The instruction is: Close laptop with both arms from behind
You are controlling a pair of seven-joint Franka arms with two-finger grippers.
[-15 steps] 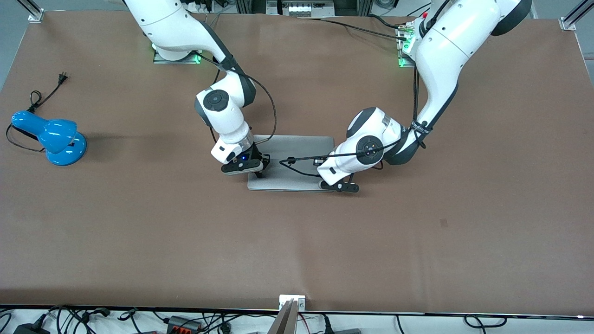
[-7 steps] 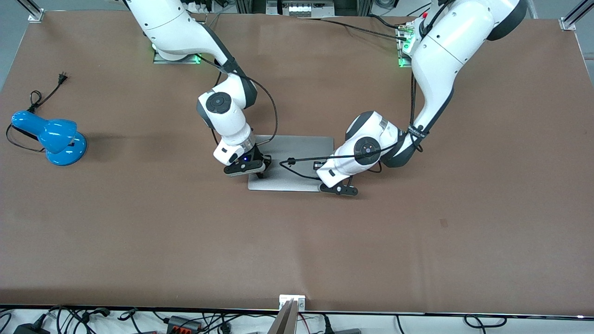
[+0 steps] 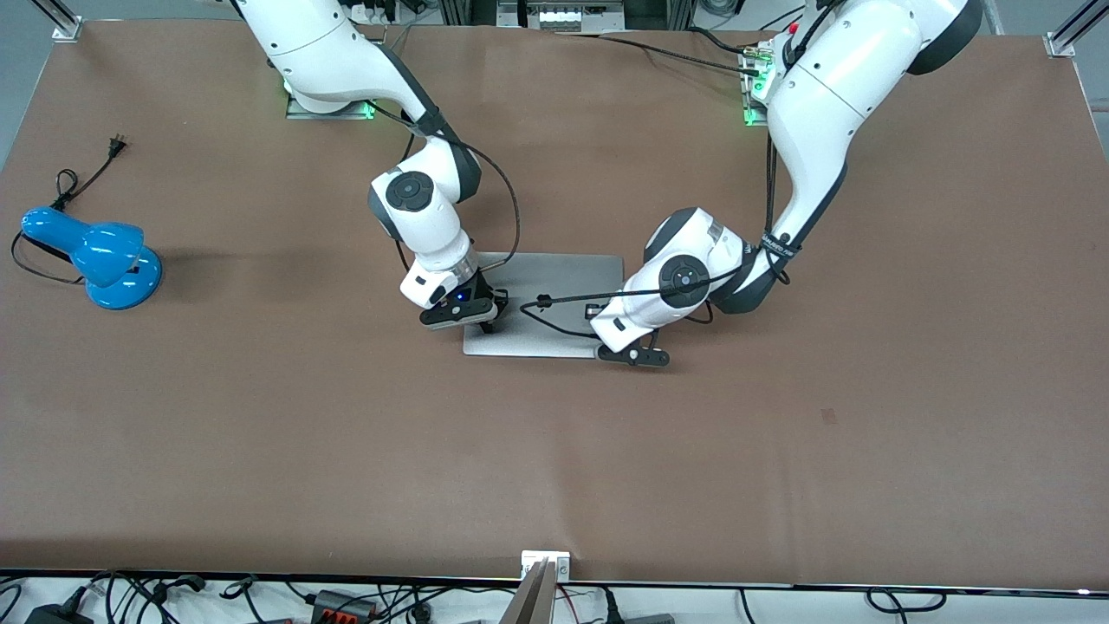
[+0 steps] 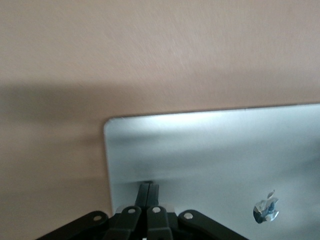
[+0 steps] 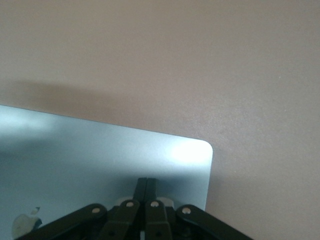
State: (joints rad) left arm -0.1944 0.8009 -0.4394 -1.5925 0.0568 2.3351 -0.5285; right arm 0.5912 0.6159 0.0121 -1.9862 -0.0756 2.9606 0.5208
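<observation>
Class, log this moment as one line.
laptop: lid down flat | left gripper: shut, on lid | right gripper: shut, on lid | lamp: untouched

Laptop (image 3: pixel 554 299) mid-table (image 3: pixel 260 433); lamp (image 3: pixel 95 256) well apart, toward right arm's end

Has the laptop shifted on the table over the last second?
No. The laptop lies closed in the same spot relative to the blue lamp, with both shut grippers pressing its lid.

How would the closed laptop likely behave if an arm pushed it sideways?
The laptop looks like a flat rigid slab, so it would probably slide, not tip or roll. Its smooth metal lid may feel slippery under shut gripper tips.
</observation>
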